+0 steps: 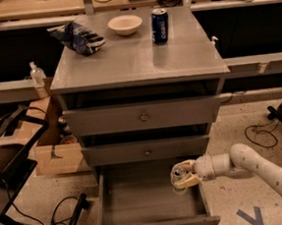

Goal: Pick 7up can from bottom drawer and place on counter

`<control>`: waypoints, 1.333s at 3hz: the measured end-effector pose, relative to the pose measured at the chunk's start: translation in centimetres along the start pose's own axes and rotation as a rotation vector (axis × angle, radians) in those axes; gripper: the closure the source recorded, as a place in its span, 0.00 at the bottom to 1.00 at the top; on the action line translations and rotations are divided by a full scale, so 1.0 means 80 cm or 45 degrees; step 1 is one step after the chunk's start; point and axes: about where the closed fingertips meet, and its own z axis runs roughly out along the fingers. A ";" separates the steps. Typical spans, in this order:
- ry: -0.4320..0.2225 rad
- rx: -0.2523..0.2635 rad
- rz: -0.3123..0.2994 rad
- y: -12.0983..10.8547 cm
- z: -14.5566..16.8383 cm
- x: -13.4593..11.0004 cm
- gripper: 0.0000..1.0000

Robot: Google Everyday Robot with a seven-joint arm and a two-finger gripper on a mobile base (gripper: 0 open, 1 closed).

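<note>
The gripper (184, 175), fingers pinching the 7up can (178, 175), holds it just above the right side of the open bottom drawer (139, 203); pickup looks done; lifting it onto the counter (136, 60) surface remains.

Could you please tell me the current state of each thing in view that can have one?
gripper: shut on the 7up can, above the open bottom drawer.
7up can: gripped, not yet on the counter.
bottom drawer: pulled open.
middle drawer: closed.
top drawer: closed.
blue can: upright on the counter.
bowl: upright, empty.
chip bag: lying crumpled on the counter.
</note>
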 end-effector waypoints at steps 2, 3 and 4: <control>0.084 0.011 0.076 0.050 -0.105 -0.239 1.00; 0.081 0.119 0.043 0.040 -0.157 -0.325 1.00; 0.056 0.223 0.027 0.030 -0.203 -0.386 1.00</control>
